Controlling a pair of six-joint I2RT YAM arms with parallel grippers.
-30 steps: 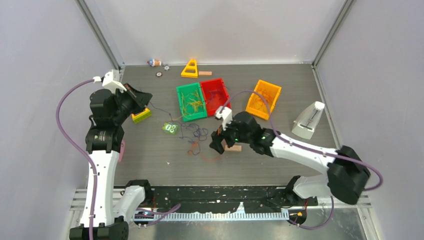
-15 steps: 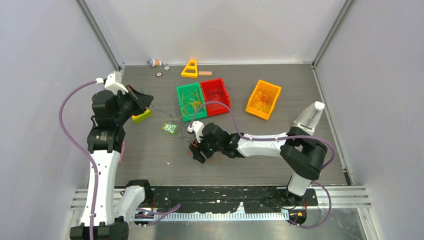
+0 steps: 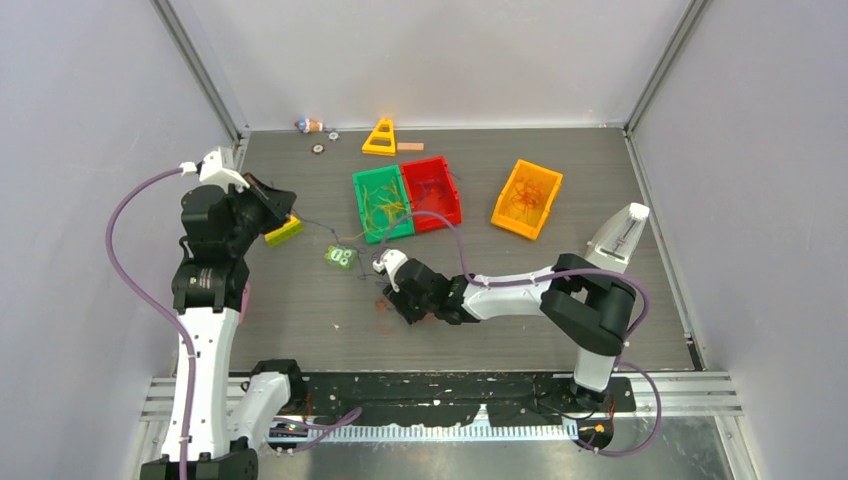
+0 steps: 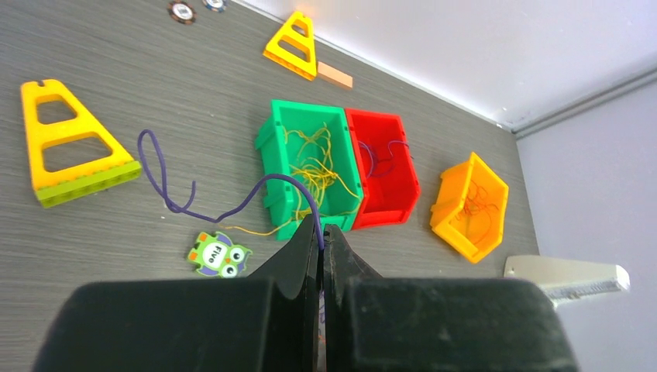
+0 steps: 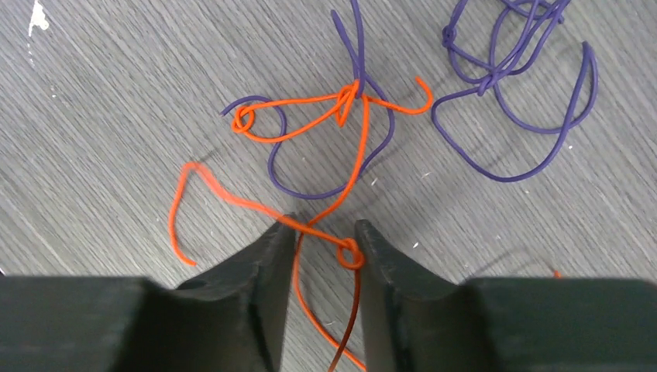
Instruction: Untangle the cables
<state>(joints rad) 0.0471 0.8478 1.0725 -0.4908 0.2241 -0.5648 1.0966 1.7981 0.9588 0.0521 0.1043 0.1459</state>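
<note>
Cables (image 5: 349,94), orange knotted with purple, lie on the dark grey wood-grain counter (image 3: 300,310) between pale walls (image 3: 430,60). Right pincer (image 5: 325,236) stands narrowly parted astride the orange cable (image 5: 232,201). Left pincer (image 4: 321,236) is clamped on a purple cable (image 4: 275,177) trailing down to the counter. From above, the right arm (image 3: 510,290) hides most of the tangle.

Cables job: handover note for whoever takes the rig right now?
Left claw: shut on a purple cable.
Right claw: open, low over the table, astride an orange cable.
Sorted: yellow strands in the green bin, purple in the red bin, orange in the orange bin.
To do: the orange cable is knotted with purple cables on the table; pull them apart and bin them.
</note>
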